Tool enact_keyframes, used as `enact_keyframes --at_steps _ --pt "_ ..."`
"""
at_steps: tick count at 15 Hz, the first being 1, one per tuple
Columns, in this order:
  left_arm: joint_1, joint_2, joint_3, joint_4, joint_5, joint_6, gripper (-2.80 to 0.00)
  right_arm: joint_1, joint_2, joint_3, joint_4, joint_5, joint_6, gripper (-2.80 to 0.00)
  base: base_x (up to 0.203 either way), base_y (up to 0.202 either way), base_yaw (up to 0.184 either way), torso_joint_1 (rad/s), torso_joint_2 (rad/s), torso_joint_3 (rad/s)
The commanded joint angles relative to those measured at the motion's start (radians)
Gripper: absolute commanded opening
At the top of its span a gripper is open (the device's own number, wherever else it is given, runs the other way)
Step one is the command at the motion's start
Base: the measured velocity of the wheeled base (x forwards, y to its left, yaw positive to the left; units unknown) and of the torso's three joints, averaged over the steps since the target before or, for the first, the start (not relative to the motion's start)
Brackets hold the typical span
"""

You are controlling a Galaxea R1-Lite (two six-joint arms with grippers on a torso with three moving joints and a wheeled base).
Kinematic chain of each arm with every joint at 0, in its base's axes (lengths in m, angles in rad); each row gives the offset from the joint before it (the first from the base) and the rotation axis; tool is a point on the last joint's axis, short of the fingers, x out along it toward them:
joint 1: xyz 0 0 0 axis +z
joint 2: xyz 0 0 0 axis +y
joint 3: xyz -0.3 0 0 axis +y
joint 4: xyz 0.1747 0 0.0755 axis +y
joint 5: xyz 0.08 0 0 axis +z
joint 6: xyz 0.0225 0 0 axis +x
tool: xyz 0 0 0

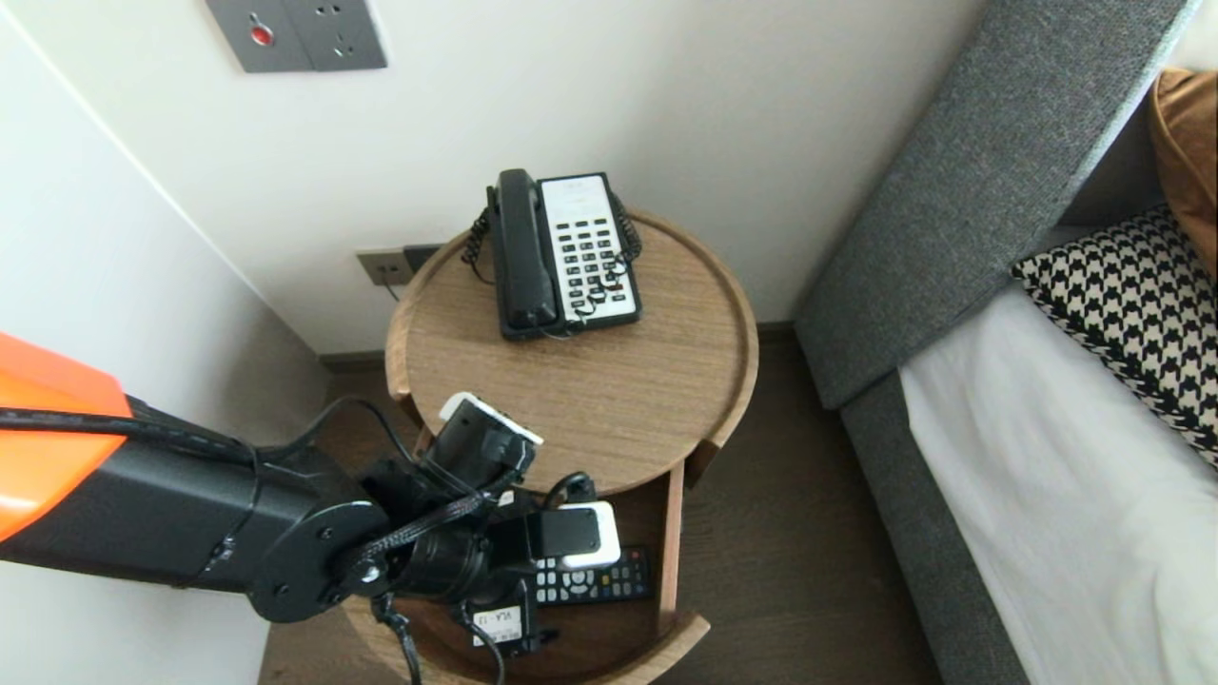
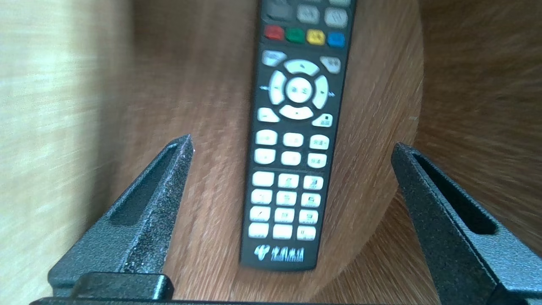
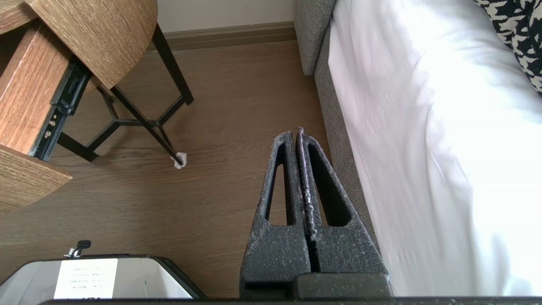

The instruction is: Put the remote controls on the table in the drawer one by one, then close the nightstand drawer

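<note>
A black remote control [image 2: 292, 140] with white keys lies flat on the wooden floor of the pulled-out drawer [image 1: 671, 533] under the round bedside table [image 1: 657, 419]. In the head view the remote [image 1: 614, 580] shows partly under my left arm [image 1: 314, 542], which reaches down into the drawer. My left gripper [image 2: 293, 142] hangs just above the remote, open, one finger on each side of it and neither touching it. My right gripper [image 3: 296, 132] is shut on nothing, parked low over the floor beside the bed.
A black and white desk telephone [image 1: 561, 252] stands at the back of the table top. The grey bed frame [image 1: 961, 190] and white mattress [image 1: 1066, 514] lie to the right. Thin black table legs [image 3: 169, 84] stand on the wooden floor. White walls close in behind and to the left.
</note>
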Motion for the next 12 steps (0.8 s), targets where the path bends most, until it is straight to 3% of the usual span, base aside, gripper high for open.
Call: enact_keyframes --at_steps 1,8,12 --pt "-0.007 -0.066 -0.002 0.003 0.000 -0.017 0.00 0.000 -0.010 0.005 -0.001 0.000 0.000 -2.80 0.000 0.000 0.000 0.000 0.00 0.000" --pt "-0.012 -0.230 -0.005 0.040 0.011 -0.087 0.00 0.000 -0.010 0.005 -0.001 0.000 0.000 -2.80 0.000 0.000 0.000 0.000 0.00 0.000" --pt "-0.009 -0.331 0.027 0.098 0.025 -0.094 0.00 0.000 -0.010 0.005 -0.001 0.000 0.000 -2.80 0.000 0.000 0.000 0.000 0.00 0.000"
